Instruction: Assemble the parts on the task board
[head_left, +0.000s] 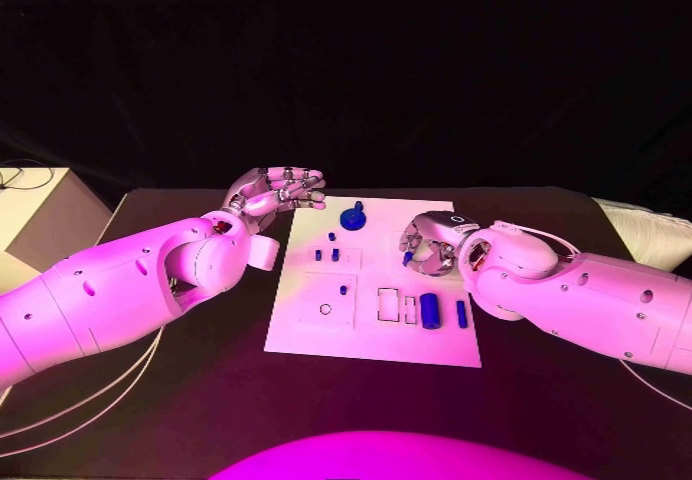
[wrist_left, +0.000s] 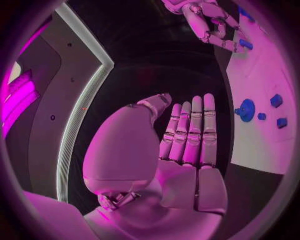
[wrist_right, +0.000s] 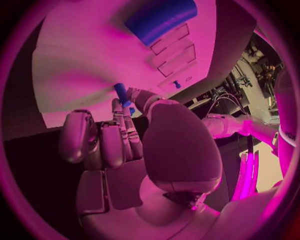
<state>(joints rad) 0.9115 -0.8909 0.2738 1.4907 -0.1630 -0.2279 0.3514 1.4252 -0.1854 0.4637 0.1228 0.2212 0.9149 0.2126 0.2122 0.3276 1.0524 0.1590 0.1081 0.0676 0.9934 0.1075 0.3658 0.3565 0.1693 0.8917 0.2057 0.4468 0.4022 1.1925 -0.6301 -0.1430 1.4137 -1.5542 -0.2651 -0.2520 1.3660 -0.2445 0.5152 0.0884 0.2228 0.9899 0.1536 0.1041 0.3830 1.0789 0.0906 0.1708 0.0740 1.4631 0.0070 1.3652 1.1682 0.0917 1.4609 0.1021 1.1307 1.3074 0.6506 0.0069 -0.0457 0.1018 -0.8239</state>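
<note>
Hands: two. The left hand (head_left: 274, 190) hovers at upper centre-left of the head view, beyond the board's upper left corner, fingers straight and side by side in its wrist view, holding nothing. The right hand (head_left: 433, 243) is at the board's right edge, right of centre in the head view.
Right hand hold: its wrist view shows a small blue peg (wrist_right: 122, 94) pinched between thumb and fingertips, upright above the board.
Task board: one white rectangular plate (head_left: 310, 335) in the middle of the head view, long side running away from the robot, on the black table (head_left: 173, 400).
Parts counted in head view: one round blue knob piece (head_left: 353, 215) at the board's upper edge; several small blue pegs (head_left: 326, 254) in the upper half, exact number hard to tell; one thick blue cylinder (head_left: 430, 308) and one thin blue bar (head_left: 462, 314) side by side at lower right.
Board features: outlined rectangular recesses (head_left: 388, 304) just left of the cylinder; a small oval hole (head_left: 325, 309) at lower left.
Part looks: deep blue, smooth, mostly cylindrical.
</note>
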